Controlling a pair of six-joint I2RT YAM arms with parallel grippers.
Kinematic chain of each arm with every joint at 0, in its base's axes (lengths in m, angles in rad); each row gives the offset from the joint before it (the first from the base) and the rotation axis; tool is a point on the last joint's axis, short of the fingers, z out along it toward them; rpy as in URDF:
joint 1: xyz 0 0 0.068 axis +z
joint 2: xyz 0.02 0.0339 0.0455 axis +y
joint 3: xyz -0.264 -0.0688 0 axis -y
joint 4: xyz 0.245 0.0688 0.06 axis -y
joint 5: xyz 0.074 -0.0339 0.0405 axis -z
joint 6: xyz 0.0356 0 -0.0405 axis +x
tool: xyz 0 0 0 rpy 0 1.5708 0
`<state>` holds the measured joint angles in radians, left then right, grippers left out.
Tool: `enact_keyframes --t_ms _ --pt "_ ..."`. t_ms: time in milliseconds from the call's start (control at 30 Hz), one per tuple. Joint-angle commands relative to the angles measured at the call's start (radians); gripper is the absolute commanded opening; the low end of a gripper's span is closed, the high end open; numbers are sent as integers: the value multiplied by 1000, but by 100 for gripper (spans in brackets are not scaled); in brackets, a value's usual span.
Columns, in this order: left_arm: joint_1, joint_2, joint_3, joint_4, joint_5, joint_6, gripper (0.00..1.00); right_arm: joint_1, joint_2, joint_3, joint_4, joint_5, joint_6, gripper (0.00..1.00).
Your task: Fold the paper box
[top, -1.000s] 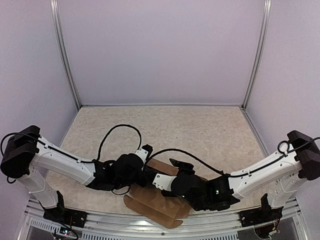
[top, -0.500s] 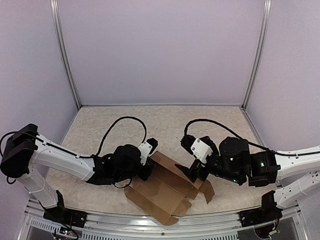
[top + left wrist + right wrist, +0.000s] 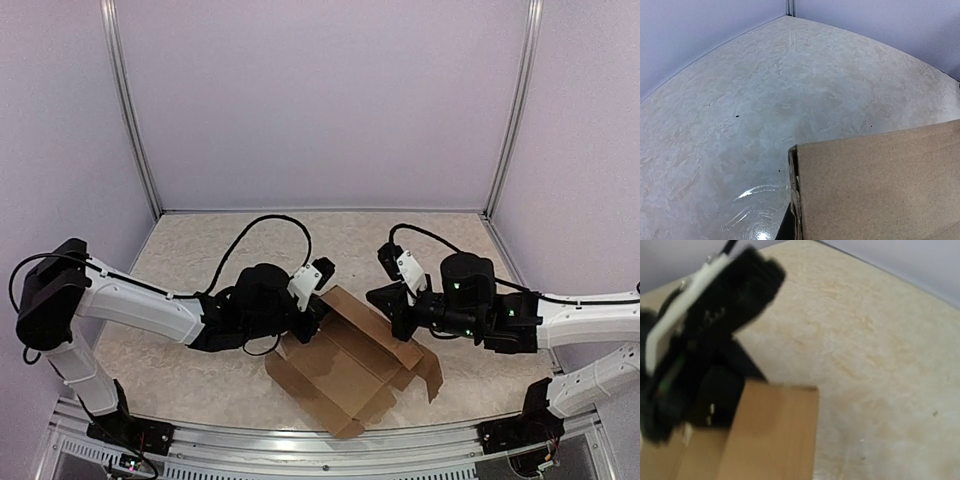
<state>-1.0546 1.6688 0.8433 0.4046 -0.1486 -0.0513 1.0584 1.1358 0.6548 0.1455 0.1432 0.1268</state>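
The paper box (image 3: 350, 365) is plain brown cardboard, part opened, and stands tilted near the table's front middle with flaps spread at its right end. My left gripper (image 3: 316, 304) is shut on the box's upper left edge. In the left wrist view the box (image 3: 880, 185) fills the lower right, and one dark finger (image 3: 785, 229) shows beside its layered edge. My right gripper (image 3: 382, 300) hovers just right of the box's top edge, apart from it; how its jaws stand is unclear. The right wrist view shows the box (image 3: 765, 440), blurred, but none of its own fingers.
The left arm's black and white wrist (image 3: 705, 340) fills the upper left of the right wrist view. A black cable (image 3: 270, 235) loops over the beige table (image 3: 330, 240) behind the left arm. Purple walls enclose the table, and a metal rail (image 3: 300, 445) runs along the near edge.
The right arm pulled off the flat box, rising and moving right. The left gripper lifted its edge, so the box went from lying flat to standing part open, shifted slightly right.
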Motion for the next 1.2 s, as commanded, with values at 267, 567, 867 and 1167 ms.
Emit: enact_keyframes --t_ms 267,567,867,1167 --pt "-13 116 36 46 -19 13 0 -78 170 6 174 -61 119 0" --pt "-44 152 31 65 -89 5 1 -81 301 42 260 -77 160 0" --pt "-60 171 -26 153 -120 -52 5 -81 396 80 306 -109 187 0" --pt "-76 201 -46 205 -139 -73 7 -81 474 107 334 -156 229 0"
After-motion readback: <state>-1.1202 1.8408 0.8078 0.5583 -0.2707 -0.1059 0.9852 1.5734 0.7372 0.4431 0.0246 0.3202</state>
